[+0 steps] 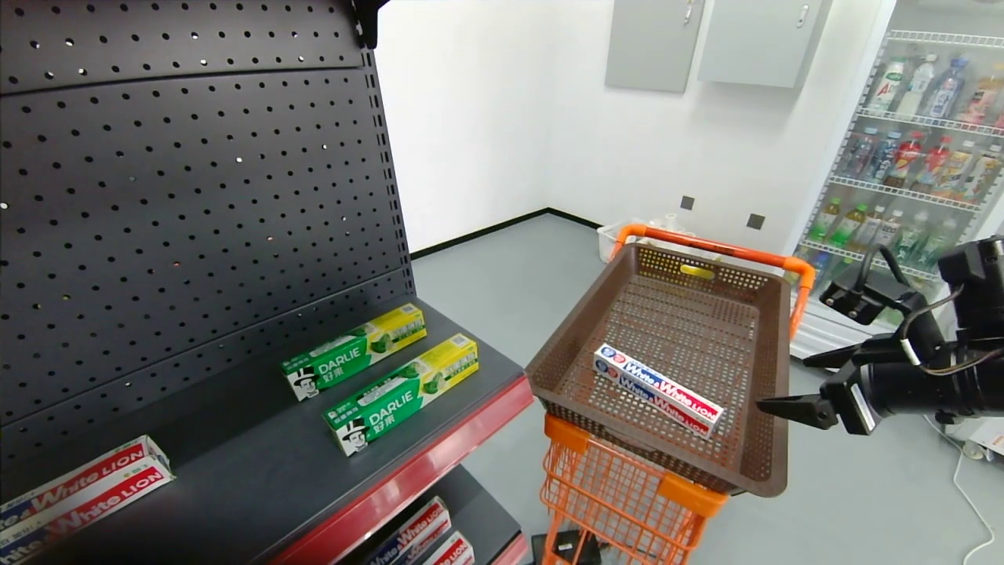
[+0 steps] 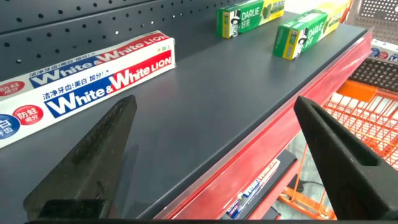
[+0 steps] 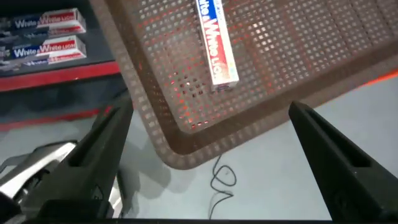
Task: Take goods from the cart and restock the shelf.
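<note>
So far, we count two green boxes (image 1: 354,351) and one white box (image 1: 78,486) on the shelf (image 1: 259,463). One toothpaste box (image 1: 659,390) lies in the cart's basket (image 1: 690,314), unmoved. Our right pincer (image 1: 792,384) hangs spread beside the basket. Our left pincer (image 2: 214,102), spread and empty, hovers over the shelf.
</note>
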{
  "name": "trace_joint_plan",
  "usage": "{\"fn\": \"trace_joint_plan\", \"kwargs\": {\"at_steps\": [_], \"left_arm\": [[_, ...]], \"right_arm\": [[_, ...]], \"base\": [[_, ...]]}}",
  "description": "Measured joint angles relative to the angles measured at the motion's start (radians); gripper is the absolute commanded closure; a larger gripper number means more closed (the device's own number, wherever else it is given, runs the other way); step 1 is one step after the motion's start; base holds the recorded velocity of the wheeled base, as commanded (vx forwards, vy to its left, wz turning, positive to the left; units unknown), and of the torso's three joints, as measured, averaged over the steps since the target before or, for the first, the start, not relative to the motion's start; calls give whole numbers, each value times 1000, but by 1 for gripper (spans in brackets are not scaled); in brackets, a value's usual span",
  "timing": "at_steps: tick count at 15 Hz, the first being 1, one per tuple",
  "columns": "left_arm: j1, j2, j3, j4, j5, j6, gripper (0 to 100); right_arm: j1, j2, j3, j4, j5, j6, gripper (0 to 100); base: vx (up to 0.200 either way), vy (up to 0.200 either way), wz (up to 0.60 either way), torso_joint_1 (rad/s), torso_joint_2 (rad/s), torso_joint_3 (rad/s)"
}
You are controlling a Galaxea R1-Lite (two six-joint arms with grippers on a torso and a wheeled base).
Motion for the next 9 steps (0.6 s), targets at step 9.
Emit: {"fn": "trace_joint_plan", "kwargs": {"at_steps": [9], "left_arm": [[0, 0, 0, 0, 0, 0, 0]], "right_arm": [[-39, 283, -166, 10, 29, -196, 0]], "base": [[0, 0, 0, 0, 0, 0]]}}
